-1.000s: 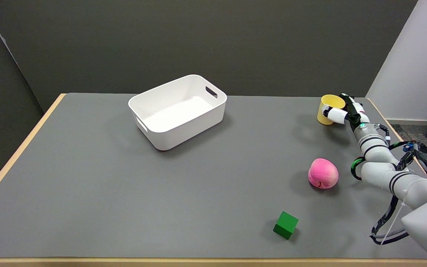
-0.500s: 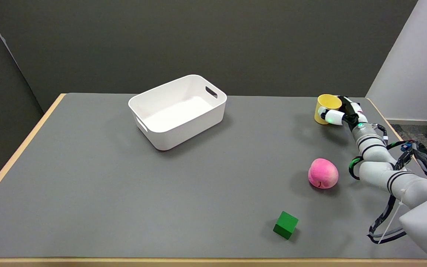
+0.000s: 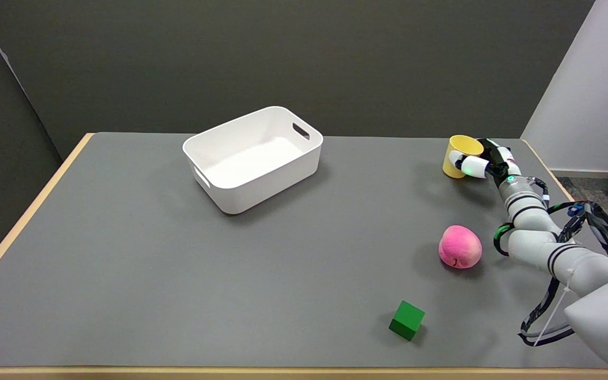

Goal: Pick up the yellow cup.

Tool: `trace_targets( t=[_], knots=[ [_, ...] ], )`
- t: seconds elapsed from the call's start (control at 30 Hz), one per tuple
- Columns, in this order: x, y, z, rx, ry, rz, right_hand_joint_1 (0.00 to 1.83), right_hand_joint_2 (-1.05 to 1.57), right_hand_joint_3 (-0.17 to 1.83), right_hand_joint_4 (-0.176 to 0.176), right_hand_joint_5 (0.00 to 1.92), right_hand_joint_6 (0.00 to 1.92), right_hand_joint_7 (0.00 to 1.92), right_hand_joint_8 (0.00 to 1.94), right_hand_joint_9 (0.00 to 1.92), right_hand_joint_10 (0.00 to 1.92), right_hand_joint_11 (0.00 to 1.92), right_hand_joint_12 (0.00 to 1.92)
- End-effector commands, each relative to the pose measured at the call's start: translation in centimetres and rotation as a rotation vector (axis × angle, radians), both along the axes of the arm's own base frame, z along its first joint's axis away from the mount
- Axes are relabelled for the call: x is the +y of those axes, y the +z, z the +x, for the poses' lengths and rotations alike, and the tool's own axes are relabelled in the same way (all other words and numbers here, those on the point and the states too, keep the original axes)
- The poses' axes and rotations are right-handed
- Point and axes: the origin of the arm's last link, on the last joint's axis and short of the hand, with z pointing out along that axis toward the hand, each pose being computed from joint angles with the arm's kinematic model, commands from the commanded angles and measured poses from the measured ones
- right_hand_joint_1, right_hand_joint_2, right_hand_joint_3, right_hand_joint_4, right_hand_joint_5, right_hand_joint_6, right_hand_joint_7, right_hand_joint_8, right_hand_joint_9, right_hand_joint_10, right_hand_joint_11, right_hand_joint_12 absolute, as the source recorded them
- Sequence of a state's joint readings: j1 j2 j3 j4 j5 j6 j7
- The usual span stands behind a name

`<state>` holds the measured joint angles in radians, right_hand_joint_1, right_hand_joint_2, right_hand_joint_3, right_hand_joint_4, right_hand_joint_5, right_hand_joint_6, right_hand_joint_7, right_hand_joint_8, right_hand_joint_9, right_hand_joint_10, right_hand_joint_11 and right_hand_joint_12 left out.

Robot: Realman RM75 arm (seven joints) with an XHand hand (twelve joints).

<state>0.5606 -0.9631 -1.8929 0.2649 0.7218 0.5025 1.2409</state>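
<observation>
The yellow cup (image 3: 456, 153) stands at the far right of the grey table (image 3: 124, 253), upright. My right hand (image 3: 486, 161) grips it from the right, with white fingers (image 3: 466, 165) wrapped across its near side. The cup's right wall is hidden behind the hand. Whether its base still touches the table I cannot tell.
A white bin (image 3: 254, 155) sits at the back middle. A pink peach (image 3: 460, 246) lies near my forearm, and a green cube (image 3: 406, 320) sits toward the front edge. The table's right edge runs just beyond the hand.
My hand and the cup have shifted slightly left together. The other objects have stayed put.
</observation>
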Motion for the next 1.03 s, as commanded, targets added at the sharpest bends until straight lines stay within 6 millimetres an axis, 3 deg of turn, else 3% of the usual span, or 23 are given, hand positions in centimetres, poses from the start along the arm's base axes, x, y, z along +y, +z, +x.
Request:
trace_targets(
  t=[0.03,0.17,0.27,0.5,0.63,0.8,1.03],
  knots=[
    [0.1,-0.1,0.8,0.02,0.077,-0.009,1.13,1.22,0.21,-0.095,0.48,1.73,0.76,1.38,0.63,1.19,0.45,1.52],
    [0.1,-0.2,1.6,0.044,0.129,-0.006,1.16,1.2,0.19,-0.118,0.51,1.65,0.82,1.35,0.73,1.21,0.58,1.54],
    [-0.1,-0.4,2.0,0.053,0.154,0.002,1.17,1.14,0.3,-0.136,0.52,1.62,0.85,1.36,0.71,1.3,0.55,1.62],
    [-0.3,-0.8,3.1,0.067,0.216,0.022,1.17,1.18,0.2,-0.13,0.53,1.6,0.84,1.36,0.77,1.27,0.62,1.62],
    [-0.9,-1.8,5.2,0.096,0.312,0.06,1.17,1.18,0.2,-0.129,0.53,1.6,0.84,1.36,0.77,1.28,0.61,1.64],
    [-2.0,-4.1,8.7,0.144,0.448,0.159,1.18,1.18,0.21,-0.131,0.53,1.59,0.85,1.36,0.76,1.29,0.6,1.65],
    [-4.9,-11.0,14.3,0.273,0.569,0.424,1.18,1.17,0.22,-0.132,0.54,1.58,0.85,1.36,0.76,1.3,0.6,1.65]
  ],
)
